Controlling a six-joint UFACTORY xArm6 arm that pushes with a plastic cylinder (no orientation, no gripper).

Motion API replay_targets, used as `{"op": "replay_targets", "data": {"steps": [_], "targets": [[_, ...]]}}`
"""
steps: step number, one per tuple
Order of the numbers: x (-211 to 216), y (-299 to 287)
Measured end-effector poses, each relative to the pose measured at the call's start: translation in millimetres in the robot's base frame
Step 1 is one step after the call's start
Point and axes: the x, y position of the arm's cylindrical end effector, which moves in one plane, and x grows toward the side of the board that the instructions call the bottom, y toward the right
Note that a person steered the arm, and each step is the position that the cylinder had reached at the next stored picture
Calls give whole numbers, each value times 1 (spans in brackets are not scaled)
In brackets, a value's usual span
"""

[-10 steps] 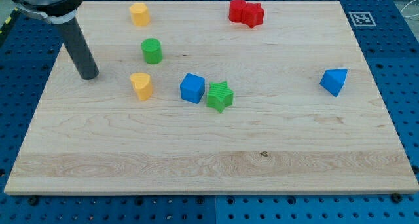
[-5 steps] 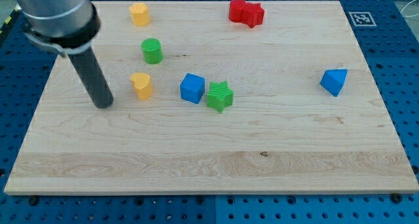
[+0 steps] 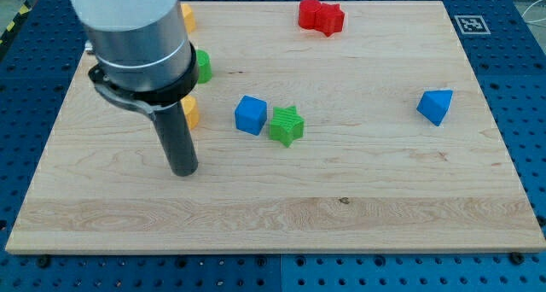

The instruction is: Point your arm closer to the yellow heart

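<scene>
No readable text – marker [image 3: 468, 24] only

My tip [image 3: 184, 170] rests on the wooden board [image 3: 358, 198] just below the half-hidden yellow heart block [image 3: 191, 112]. To their right the blue cube [image 3: 250, 115] sits just left of the green star block [image 3: 287, 125].

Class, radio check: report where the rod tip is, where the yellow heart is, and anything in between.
My tip on the board, just below the yellow heart. Heart half hidden behind the rod. Nothing between them; blue cube off to the view's right.
</scene>
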Motion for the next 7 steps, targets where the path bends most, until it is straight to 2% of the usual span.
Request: {"op": "replay_targets", "data": {"steps": [2,4,7], "targets": [[7,-30],[-30,-66],[-38,-47]]}}
